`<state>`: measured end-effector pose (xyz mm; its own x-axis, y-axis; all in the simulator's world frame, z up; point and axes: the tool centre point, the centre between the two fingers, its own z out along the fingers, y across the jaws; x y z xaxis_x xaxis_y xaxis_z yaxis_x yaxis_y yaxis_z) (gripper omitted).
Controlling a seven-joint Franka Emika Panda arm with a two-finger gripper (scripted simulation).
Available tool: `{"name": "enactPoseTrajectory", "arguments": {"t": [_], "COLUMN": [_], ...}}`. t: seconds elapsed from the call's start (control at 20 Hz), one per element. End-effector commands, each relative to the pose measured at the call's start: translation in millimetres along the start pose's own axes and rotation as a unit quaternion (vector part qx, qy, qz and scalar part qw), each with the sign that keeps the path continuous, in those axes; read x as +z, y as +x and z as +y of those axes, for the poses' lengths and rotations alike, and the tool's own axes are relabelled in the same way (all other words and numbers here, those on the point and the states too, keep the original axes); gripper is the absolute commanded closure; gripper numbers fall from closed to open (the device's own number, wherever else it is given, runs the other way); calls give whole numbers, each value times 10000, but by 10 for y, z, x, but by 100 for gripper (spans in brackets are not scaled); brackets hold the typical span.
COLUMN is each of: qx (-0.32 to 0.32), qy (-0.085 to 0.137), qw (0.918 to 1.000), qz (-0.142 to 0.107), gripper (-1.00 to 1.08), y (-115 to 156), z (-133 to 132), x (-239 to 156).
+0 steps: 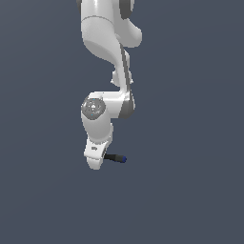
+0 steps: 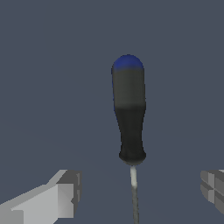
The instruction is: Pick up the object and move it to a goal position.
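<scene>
The screwdriver (image 2: 129, 113) lies on the plain grey floor, with a black handle, a blue end cap (image 2: 127, 62) and a thin pale shaft (image 2: 133, 188). In the wrist view my gripper (image 2: 140, 192) is open, and its two grey fingers (image 2: 65, 194) stand wide apart on either side of the shaft without touching it. In the exterior view the white hand (image 1: 96, 155) is low over the screwdriver. Only the handle and blue cap (image 1: 117, 158) stick out toward the exterior view's right. The shaft and my fingertips are hidden behind the hand there.
The white arm (image 1: 107, 43) comes down from the top of the exterior view. The grey floor (image 1: 190, 190) stretches all around with nothing else on it.
</scene>
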<state>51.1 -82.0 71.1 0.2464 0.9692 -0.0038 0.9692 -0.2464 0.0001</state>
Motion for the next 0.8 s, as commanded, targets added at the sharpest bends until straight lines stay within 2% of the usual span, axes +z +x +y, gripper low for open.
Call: {"name": "enactPoseTrajectory", "arguments": {"t": [0.0, 0.5, 0.75], "qx": [-169, -354, -362], "qy": [-1, 1, 1], "qw": [9999, 9994, 9993], "qz": [8, 17, 17], "gripper": [-92, -92, -92], "y": [-10, -25, -24], "z": [13, 26, 22], "x": [25, 61, 202]}}
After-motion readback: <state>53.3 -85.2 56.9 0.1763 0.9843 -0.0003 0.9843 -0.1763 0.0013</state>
